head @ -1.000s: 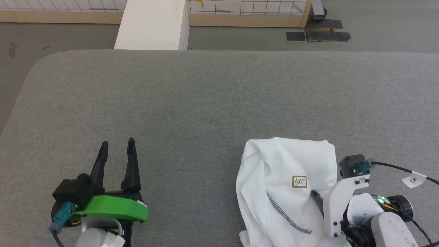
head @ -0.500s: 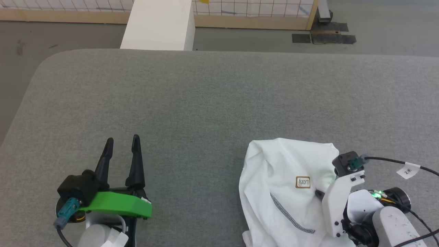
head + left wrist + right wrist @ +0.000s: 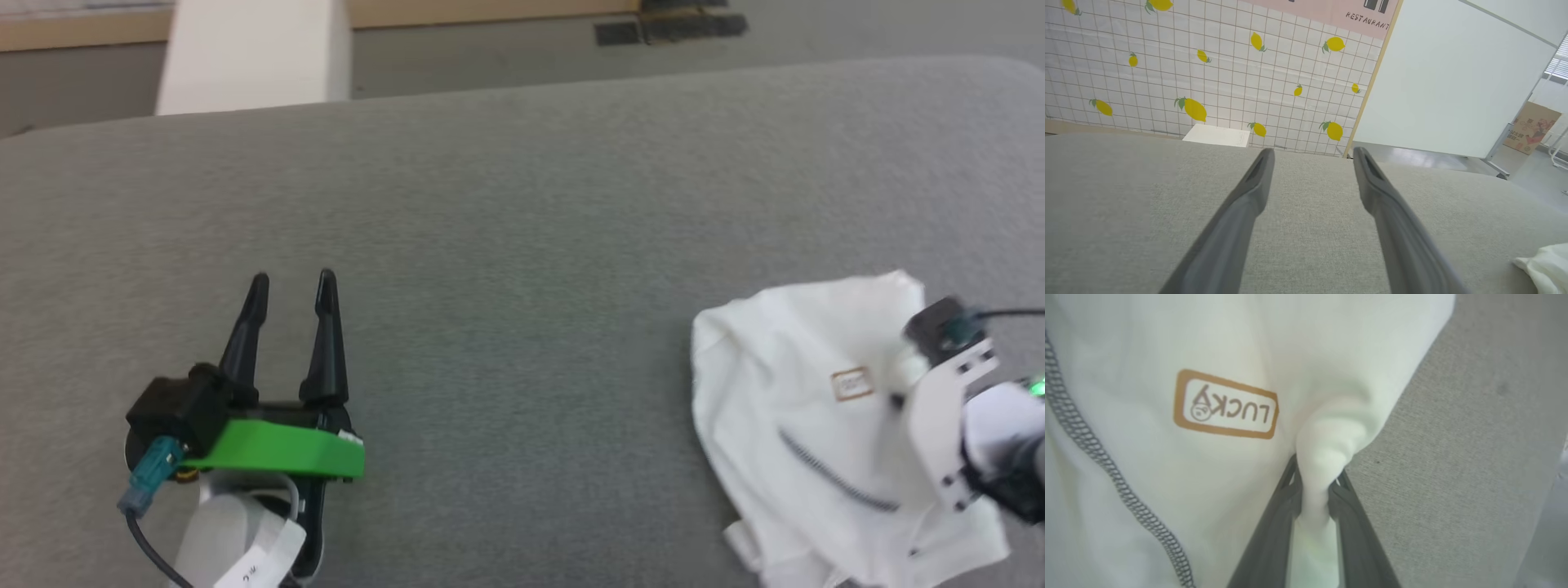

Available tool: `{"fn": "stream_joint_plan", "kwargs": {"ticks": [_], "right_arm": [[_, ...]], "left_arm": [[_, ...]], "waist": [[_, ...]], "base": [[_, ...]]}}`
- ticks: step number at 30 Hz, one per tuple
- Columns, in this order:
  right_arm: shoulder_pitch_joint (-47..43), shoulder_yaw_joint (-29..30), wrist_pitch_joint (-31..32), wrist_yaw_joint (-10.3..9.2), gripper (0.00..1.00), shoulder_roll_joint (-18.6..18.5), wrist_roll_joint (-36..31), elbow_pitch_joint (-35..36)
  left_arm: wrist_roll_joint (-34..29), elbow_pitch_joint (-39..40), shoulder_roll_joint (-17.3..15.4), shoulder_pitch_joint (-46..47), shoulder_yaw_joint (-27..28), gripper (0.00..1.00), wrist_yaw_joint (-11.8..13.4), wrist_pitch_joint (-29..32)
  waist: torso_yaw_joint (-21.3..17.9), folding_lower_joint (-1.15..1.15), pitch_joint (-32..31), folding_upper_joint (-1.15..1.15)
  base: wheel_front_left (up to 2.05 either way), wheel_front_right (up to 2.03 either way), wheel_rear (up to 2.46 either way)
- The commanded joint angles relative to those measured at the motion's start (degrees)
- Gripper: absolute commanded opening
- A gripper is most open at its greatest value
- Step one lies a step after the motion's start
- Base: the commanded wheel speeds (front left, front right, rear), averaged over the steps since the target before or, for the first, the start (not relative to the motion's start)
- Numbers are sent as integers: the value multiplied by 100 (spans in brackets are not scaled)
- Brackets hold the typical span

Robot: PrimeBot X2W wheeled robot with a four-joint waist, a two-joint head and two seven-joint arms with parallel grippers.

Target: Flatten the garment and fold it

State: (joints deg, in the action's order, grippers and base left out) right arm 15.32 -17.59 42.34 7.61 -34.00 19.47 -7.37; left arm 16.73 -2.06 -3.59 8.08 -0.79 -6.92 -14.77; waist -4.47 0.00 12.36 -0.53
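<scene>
R gripper (image 3: pixel 1316 477) fingers are clamped on a pinch of the garment (image 3: pixel 1126 355), just beside the LUCKY patch (image 3: pixel 1226 404). Fabric bunches into a narrow ridge between them. Garment's a crumpled heap at near right of the grey bench (image 3: pixel 522 245), dark seam stitching (image 3: pixel 1086 449) running diag across it. L gripper (image 3: pixel 292 282) is well apart at near left, fingers spread, holding nothing, over bare bench.

Step imo: lift/drag to open the heap for flattening. Pinch looks to be at the heap's side edge, not hem or shoulder, and can't tell if it's 1 layer or 2, so raise slow and watch what unfurls. Bring L in for a 2nd grip on an edge or seam, then pull the 2 apart and lay it toward bench centre, where there's lots of room. Risks: thin fabric slipping out of the pinch, or the heap sliding off the near edge. Head view's blurred, so don't trust fine detail there.
</scene>
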Motion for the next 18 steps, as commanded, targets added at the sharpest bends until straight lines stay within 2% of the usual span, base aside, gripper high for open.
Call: {"fn": "stream_joint_plan", "kwargs": {"ticks": [1,8,18], "right_arm": [[196,70,-68,-12,0,-119,57,-80],[988,367,-578,-12,0,-455,154,-817],[2061,1274,-1364,-12,0,-611,-34,-2248]], "left_arm": [[-47,53,-50,173,-10,100,32,3],[-224,387,-243,612,-89,100,105,293],[-476,1197,-532,926,-107,100,261,830]], "waist": [[-681,0,601,52],[-1166,0,1384,52],[-1221,0,2376,52]], "base": [[0,0,0],[0,0,0],[0,0,0]]}}
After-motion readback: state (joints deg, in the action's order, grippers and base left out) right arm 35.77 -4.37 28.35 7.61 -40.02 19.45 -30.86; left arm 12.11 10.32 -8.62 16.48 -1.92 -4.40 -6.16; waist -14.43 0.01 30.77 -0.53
